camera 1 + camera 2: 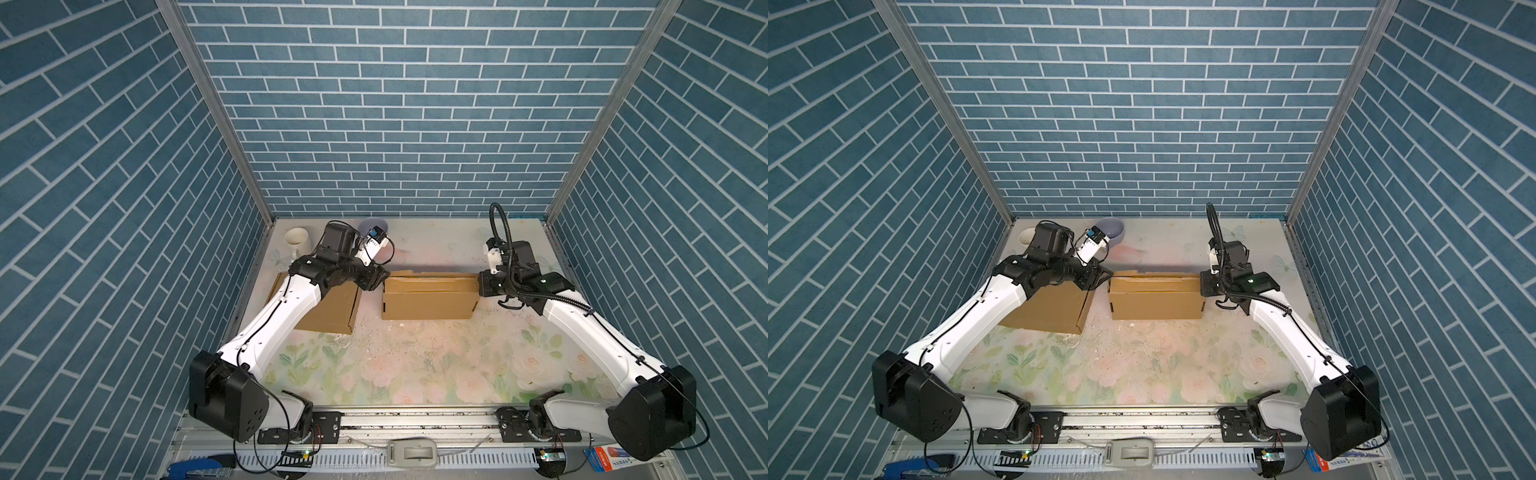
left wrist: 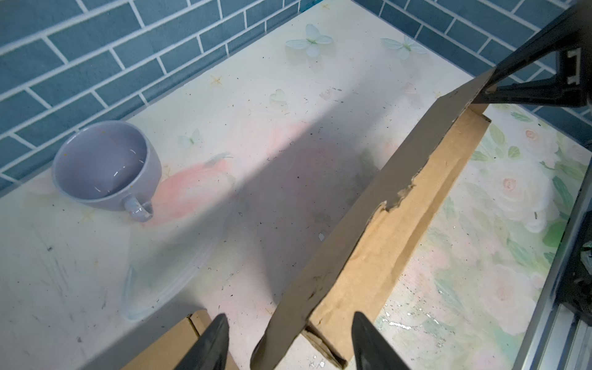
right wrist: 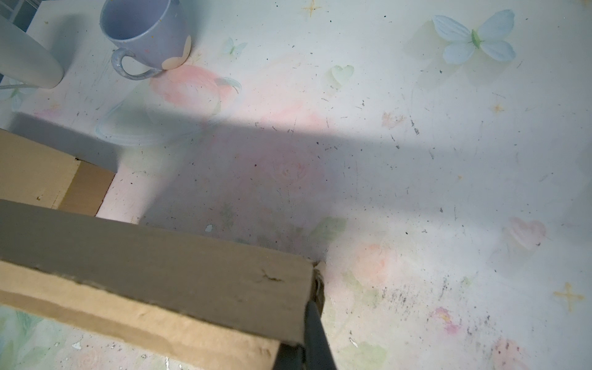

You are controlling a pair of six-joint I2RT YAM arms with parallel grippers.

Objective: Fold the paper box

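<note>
Cardboard crowds the left side: a second cardboard box [image 1: 336,311] lies under the left arm [image 1: 282,316], just beside the paper box [image 1: 428,299], which sits on the worktop [image 1: 415,365] toward the back. Behind stand a lavender mug [image 2: 105,163] and a white cup [image 1: 297,241], both apart from it. Left jaws stand apart, straddling the box's raised rear flap at its left end (we see no contact). Right jaws are together, clamped on that flap's far corner. The left wrist view shows this pinch and the flap's torn edge. In both top views we see just black hardware meeting the box's right end.
</note>
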